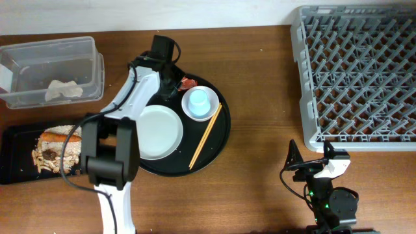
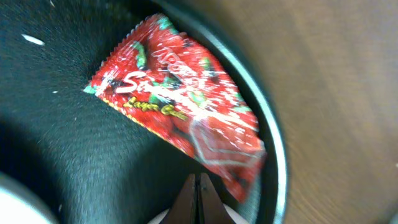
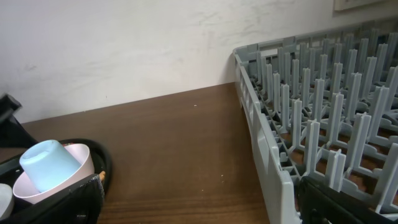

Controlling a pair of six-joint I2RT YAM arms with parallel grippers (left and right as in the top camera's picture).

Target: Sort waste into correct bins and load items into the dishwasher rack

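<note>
The red wrapper lies at the back rim of the round black tray; it fills the middle of the left wrist view. My left gripper is shut, its tips just short of the wrapper's near edge, with nothing seen between them. The white plate, the white bowl with the light-blue cup in it, and the chopsticks are on the round tray. My right gripper is open and empty near the front edge, beside the grey rack.
The clear tub at back left holds a crumpled tissue. The black rectangular tray at front left holds rice crumbs, a carrot and dark scraps. The right wrist view shows the rack's wall, the bowl and the cup.
</note>
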